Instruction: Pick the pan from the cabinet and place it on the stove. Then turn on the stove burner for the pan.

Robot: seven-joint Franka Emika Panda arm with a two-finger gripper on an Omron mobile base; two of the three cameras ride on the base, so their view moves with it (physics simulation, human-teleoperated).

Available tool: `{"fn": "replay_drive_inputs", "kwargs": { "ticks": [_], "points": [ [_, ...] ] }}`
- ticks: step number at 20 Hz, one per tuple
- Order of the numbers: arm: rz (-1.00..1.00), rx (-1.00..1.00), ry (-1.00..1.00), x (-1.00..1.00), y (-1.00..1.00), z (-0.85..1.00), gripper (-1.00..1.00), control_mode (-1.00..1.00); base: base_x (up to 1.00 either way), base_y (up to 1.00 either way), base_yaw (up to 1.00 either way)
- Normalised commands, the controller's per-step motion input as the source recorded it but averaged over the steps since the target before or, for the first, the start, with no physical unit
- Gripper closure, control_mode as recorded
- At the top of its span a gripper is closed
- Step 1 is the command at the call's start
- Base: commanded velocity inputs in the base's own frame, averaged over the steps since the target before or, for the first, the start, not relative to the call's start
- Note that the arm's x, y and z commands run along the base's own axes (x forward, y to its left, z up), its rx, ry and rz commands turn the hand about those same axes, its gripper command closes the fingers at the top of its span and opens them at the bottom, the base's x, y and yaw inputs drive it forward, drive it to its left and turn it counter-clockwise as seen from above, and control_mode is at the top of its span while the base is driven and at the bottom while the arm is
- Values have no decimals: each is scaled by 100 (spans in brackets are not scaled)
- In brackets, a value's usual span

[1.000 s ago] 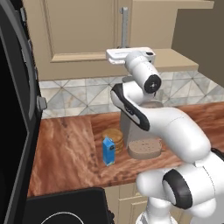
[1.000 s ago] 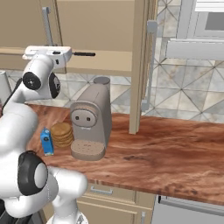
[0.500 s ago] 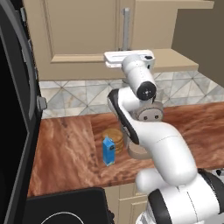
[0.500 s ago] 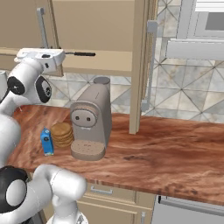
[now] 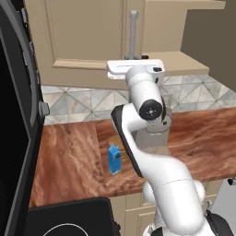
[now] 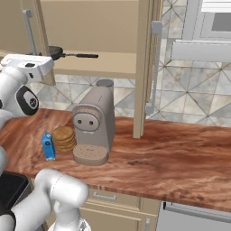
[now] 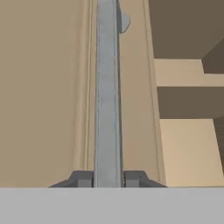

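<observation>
Silver door handle clamped between fingers; pan half-hidden.

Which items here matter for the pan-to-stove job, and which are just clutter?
Job:
pan on the cabinet shelf
cabinet
cabinet door handle, clamped by the gripper

Clutter:
coffee machine
blue carton
stacked round biscuits

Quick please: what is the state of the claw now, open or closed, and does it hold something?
Claw: closed on the long vertical silver bar handle of the tan wooden cabinet door.
</observation>
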Motion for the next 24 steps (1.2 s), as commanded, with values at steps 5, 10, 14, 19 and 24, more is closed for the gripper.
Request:
{"fn": "replay_drive_inputs", "kwargs": {
  "ticks": [5,10,14,19,24],
  "points": [
    [0,2,-1,-88,0,0,100,-100,0,0,0],
    [0,0,-5,-81,15,-2,100,-100,0,0,0],
    [0,0,-5,-75,7,0,-100,-100,0,0,0],
    [2,2,-1,-35,-3,0,-100,-100,0,0,0],
    [10,17,-1,-4,-45,1,-100,-100,0,0,0]
  ]
}}
